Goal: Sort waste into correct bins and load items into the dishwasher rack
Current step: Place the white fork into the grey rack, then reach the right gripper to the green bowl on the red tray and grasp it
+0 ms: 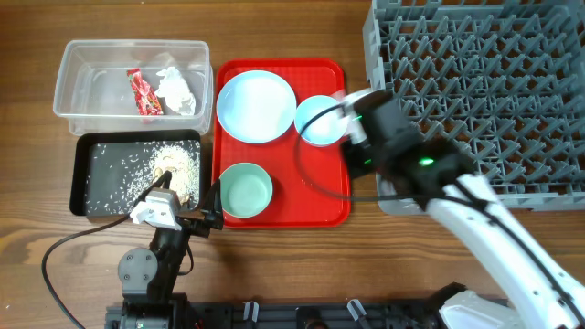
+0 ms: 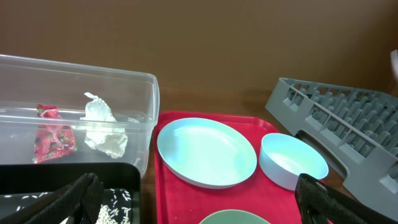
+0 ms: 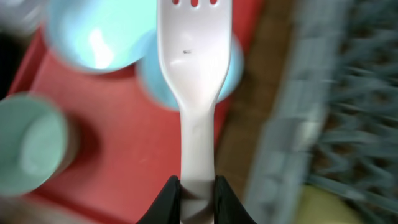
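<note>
Brown wooden table carrying four flat-standing containers

The table point(image 1: 274, 265) shows bare wood grain along its near edge. At its far left stands a clear tub point(image 1: 132, 45), with a black tray point(image 1: 79, 178) directly in front of it, their edges meeting. A red serving tray point(image 1: 283, 206) lies just beside both. The grey dishwasher rack point(image 1: 475, 82) fills the far right corner, running out of view.
</note>
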Tool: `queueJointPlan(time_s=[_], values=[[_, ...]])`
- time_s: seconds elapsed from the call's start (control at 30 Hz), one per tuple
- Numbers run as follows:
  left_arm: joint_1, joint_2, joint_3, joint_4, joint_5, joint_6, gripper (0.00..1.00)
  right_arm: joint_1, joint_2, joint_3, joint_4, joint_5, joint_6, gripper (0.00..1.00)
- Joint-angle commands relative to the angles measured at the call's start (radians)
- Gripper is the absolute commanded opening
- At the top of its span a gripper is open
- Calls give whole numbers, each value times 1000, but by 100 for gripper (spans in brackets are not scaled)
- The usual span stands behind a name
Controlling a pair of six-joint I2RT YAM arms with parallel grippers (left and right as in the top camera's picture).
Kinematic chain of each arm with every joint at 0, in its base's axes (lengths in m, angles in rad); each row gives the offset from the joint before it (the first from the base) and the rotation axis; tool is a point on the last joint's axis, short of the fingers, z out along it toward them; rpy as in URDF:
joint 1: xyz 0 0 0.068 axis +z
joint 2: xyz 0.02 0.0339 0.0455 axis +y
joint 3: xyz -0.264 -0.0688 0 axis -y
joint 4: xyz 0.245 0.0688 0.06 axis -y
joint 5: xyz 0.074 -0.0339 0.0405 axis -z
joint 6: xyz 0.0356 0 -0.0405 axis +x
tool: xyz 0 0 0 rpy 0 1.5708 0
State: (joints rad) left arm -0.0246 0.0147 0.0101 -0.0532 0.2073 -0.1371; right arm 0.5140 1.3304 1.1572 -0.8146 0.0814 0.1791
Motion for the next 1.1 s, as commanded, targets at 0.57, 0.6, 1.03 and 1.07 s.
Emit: queueJointPlan(time_s=[0.57,0.6,1.03,1.07], values=[[-3,-5,-5,-4,5,-5,100,-274,212,47,50,3,-71,51],[-3,-5,-5,-4,5,-5,100,-261,198,57,31,-35,-71,53],[-3,-5,-5,-4,5,-5,100,140,174,34,53,-370,282,61],[-3,-5,-5,-4,5,-5,100,178,195,24,66,-334,326,58]])
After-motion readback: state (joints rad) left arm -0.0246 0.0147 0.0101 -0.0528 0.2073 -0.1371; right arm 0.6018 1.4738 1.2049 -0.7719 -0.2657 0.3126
